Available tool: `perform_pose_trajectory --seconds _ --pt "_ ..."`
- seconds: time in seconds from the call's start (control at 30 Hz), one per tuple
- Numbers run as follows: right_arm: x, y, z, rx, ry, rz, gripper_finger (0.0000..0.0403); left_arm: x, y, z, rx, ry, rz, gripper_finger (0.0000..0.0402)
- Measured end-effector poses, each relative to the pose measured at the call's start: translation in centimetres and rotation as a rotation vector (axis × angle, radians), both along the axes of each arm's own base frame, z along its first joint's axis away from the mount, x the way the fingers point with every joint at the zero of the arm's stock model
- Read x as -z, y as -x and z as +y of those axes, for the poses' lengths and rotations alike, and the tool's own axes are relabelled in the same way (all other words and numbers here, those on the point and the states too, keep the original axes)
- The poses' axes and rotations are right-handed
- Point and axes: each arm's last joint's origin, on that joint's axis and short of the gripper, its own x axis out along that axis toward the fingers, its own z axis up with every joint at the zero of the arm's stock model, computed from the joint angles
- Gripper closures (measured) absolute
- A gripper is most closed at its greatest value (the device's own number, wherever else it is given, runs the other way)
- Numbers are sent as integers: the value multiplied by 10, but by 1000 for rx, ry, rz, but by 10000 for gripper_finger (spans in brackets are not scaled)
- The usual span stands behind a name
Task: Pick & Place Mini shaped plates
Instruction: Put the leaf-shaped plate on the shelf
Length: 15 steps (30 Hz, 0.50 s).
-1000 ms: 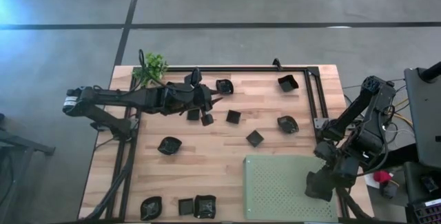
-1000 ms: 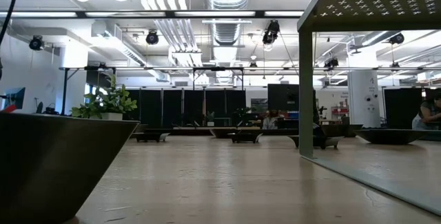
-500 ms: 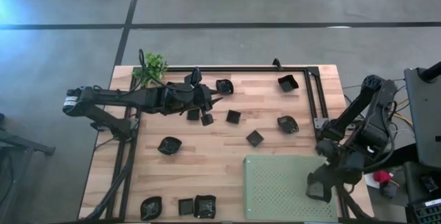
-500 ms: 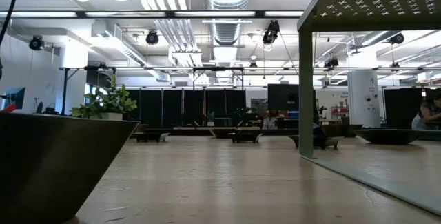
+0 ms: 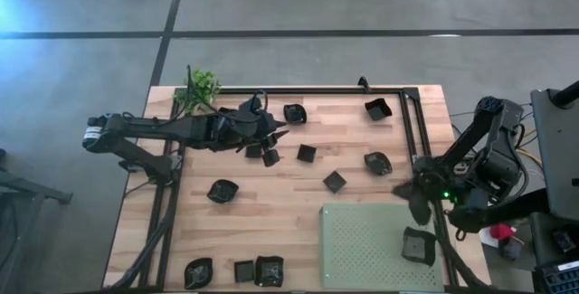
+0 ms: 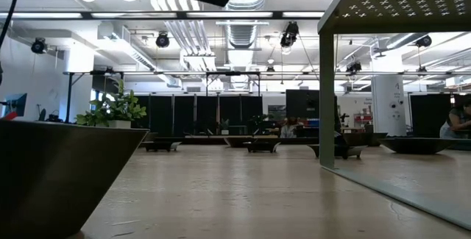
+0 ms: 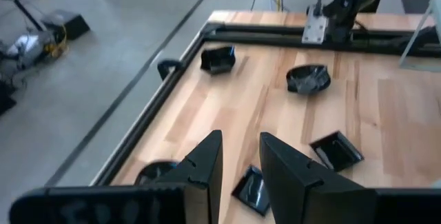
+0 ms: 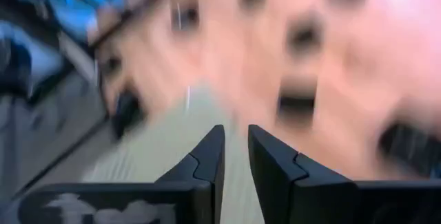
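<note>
**One mini plate lies on the green mat, the others are spread over the table**

On the high view, one small dark plate (image 5: 415, 246) lies on the right part of the green perforated mat (image 5: 362, 244), at the near right side of the wooden table (image 5: 280, 194). The right gripper (image 5: 418, 196) hangs just above the far right corner of the mat, apart from this plate. On its wrist view the two fingers (image 8: 207, 156) stand with a narrow gap between them and nothing is in the gap.

The left gripper (image 5: 268, 137) is at the far left part of the table, near the small leafy plant (image 5: 197, 88). Its fingers (image 7: 203, 165) are a little apart and hold nothing; a square plate (image 7: 252, 189) lies on the wood just beyond the tips.

The other mini plates (image 5: 335, 182) are scattered on the bare wood: several in the middle and at the far edge, three at the near left corner.
</note>
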Motion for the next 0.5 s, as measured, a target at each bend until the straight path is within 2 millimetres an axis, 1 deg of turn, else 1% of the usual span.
perform_pose_trajectory --seconds 0.1,0.2,0.4,0.5 --pt "-5 -3 -5 54 232 -167 342 2 1 1 -20 24 17 309" --pt "-9 -6 -11 113 347 -240 342 3 2 2 -40 49 10 309" --pt "-11 -13 -27 195 385 -222 342 3 2 4 -50 54 8 309" --pt "-15 -13 -42 259 360 -217 342 3 2 4 -51 54 11 309"
